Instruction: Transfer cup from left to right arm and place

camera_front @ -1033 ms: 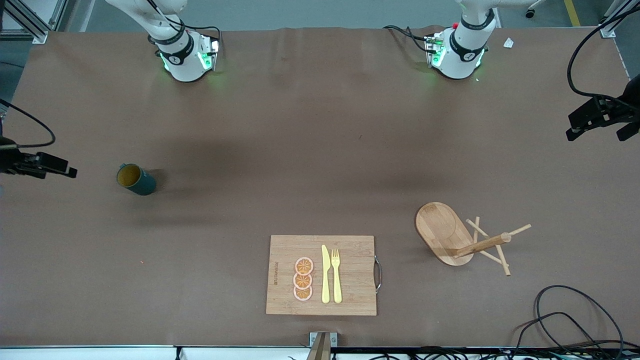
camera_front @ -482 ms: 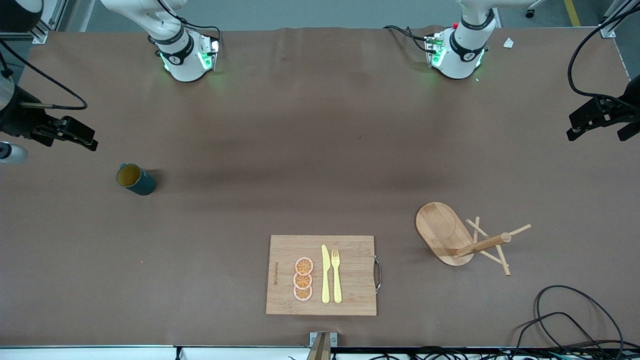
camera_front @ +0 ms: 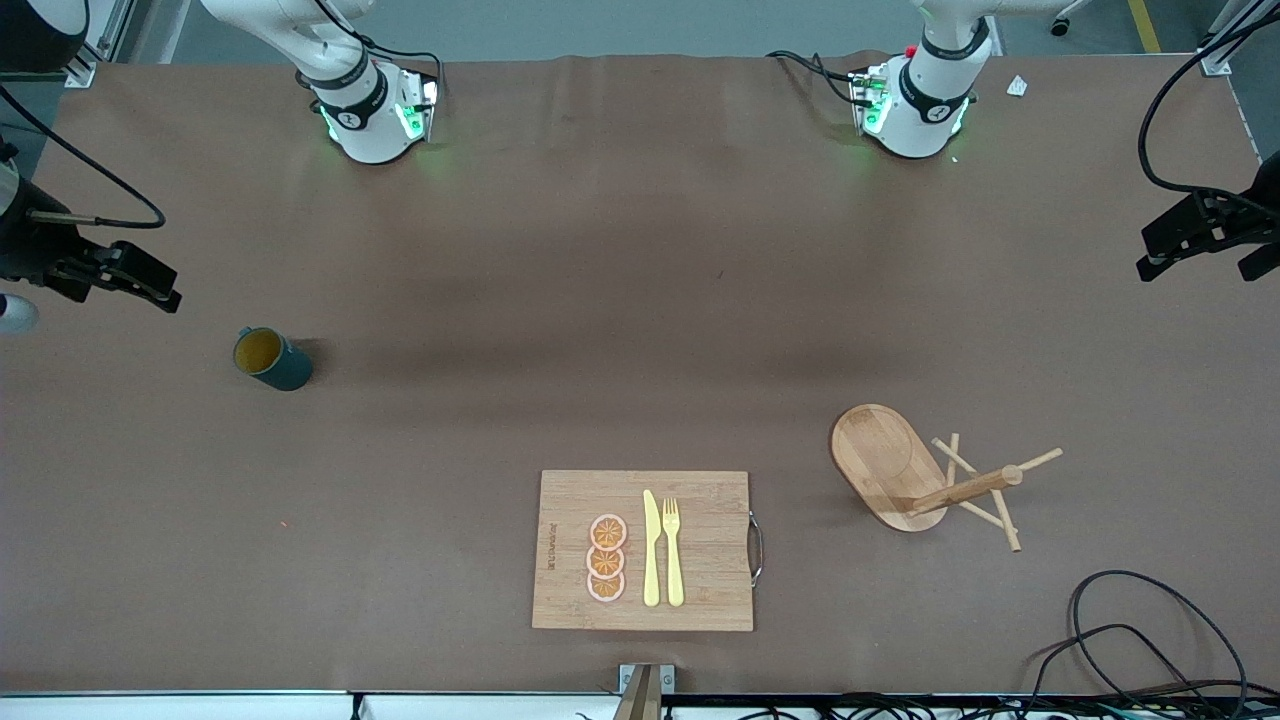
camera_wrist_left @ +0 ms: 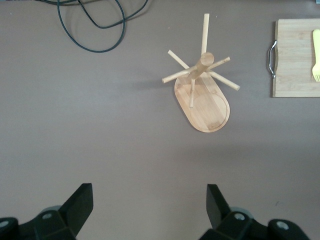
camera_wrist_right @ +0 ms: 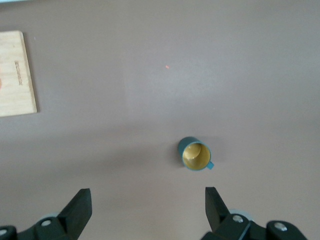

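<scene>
The dark teal cup (camera_front: 270,358) with a mustard-yellow inside stands upright on the brown table toward the right arm's end. It also shows in the right wrist view (camera_wrist_right: 195,154), with its handle showing at the rim. My right gripper (camera_front: 160,285) is open and empty in the air near the table's edge at that end, apart from the cup; its fingers spread wide in its own view (camera_wrist_right: 147,205). My left gripper (camera_front: 1195,262) is open and empty over the left arm's end of the table (camera_wrist_left: 150,205), where that arm waits.
A wooden peg rack (camera_front: 890,465) stands toward the left arm's end, also in the left wrist view (camera_wrist_left: 202,95). A wooden cutting board (camera_front: 642,550) with a yellow knife, a fork and orange slices lies near the front camera. Black cables (camera_front: 1130,640) lie at the near corner.
My right gripper has swung in from the table's edge and toward the robots' side, then eased back a little. The cup and the left gripper have not moved.
</scene>
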Motion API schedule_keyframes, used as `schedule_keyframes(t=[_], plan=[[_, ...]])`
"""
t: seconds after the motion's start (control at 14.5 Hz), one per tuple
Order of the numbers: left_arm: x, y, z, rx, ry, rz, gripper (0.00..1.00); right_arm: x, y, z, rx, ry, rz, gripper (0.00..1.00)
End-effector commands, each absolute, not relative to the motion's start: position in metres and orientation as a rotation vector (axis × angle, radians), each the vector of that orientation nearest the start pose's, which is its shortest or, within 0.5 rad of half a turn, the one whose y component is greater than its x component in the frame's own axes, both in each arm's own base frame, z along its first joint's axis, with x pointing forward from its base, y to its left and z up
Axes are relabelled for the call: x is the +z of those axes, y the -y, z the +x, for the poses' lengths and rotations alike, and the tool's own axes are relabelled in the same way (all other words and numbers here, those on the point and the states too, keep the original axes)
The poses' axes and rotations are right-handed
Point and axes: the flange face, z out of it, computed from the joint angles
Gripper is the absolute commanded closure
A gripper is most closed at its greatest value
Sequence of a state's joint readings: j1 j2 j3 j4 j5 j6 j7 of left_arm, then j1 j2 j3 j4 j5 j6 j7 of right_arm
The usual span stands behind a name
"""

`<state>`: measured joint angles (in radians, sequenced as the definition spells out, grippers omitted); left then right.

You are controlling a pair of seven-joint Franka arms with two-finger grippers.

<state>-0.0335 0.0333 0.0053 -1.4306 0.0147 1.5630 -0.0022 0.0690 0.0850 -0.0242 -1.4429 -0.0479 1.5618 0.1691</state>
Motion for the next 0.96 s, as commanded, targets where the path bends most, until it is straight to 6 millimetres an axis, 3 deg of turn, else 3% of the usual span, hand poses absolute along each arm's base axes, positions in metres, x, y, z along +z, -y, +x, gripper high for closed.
schedule_keyframes(t=[0.0, 0.21, 0.9], plan=[[0.684, 0.012, 0.564, -0.189, -0.032, -3.104, 0.00, 0.639, -0.010, 0.582, -0.086, -0.175, -3.206, 0.00], [0.684, 0.011, 0.564, -0.191, -0.032, -3.105, 0.00, 0.639, 0.005, 0.585, -0.098, -0.117, -3.206, 0.00], [0.686, 0.013, 0.562, -0.196, -0.029, -3.104, 0.00, 0.639, 0.007, 0.585, -0.097, -0.055, -3.201, 0.00]])
